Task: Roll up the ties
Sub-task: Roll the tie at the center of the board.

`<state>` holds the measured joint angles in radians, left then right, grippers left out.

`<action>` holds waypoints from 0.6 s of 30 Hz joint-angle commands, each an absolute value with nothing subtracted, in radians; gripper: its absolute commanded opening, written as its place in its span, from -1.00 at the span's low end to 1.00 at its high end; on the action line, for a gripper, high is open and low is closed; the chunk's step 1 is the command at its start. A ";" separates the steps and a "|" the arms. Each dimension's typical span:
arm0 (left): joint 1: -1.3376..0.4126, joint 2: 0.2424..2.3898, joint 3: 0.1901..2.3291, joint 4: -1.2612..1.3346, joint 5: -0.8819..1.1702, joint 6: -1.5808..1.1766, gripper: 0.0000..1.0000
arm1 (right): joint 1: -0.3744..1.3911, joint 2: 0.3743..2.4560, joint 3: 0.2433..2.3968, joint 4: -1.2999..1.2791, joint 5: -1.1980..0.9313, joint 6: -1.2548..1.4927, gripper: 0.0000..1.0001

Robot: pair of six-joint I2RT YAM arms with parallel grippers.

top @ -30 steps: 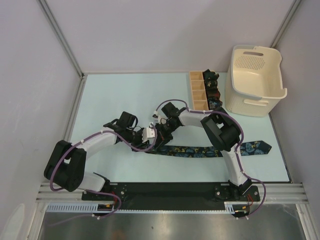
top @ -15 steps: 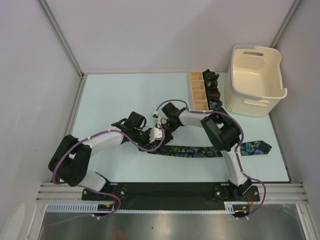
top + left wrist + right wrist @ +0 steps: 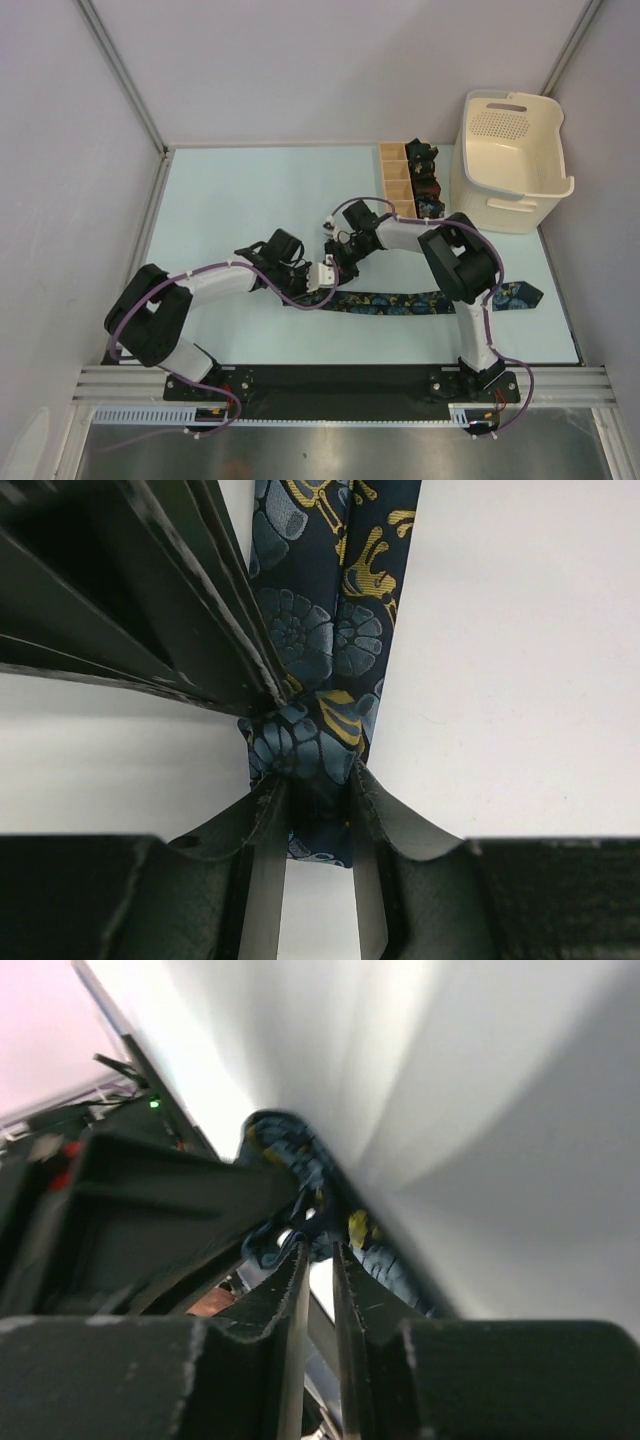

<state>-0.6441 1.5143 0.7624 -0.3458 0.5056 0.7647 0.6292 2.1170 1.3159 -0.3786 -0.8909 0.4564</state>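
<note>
The navy floral tie (image 3: 400, 302) lies flat across the near table, its pointed end (image 3: 525, 295) at the right. Its left end is bunched into a small fold (image 3: 305, 745). My left gripper (image 3: 322, 279) is shut on that fold, the fabric pinched between its fingertips (image 3: 318, 785). My right gripper (image 3: 339, 262) meets it from behind, jaws almost together on the same fold (image 3: 318, 1248). In the right wrist view the tie (image 3: 385, 1265) runs off to the lower right. Small dark coiled ties (image 3: 425, 180) sit in the box's right column.
The tan wooden divided box (image 3: 397, 180) stands at the back right, with the cream plastic basket (image 3: 510, 165) right of it. The right arm's elbow (image 3: 465, 265) hangs over the tie's middle. Walls close in the table on the left, back and right.
Both grippers have shifted right along the tie. The tie's left end has come right with them, so the flat stretch is shorter.
</note>
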 commanded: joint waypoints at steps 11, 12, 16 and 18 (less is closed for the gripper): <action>-0.652 1.569 0.805 -0.388 0.471 0.753 -0.35 | 0.627 1.977 1.244 -0.314 -0.940 0.485 -0.30; -0.652 1.568 0.805 -0.387 0.471 0.753 -0.35 | 0.638 1.980 1.244 -0.311 -0.925 0.483 -0.29; -0.652 1.566 0.805 -0.388 0.474 0.753 -0.34 | 0.649 2.026 1.253 -0.307 -0.873 0.476 -0.29; -0.652 1.563 0.802 -0.387 0.472 0.755 -0.33 | 0.649 2.036 1.259 -0.302 -0.859 0.472 -0.30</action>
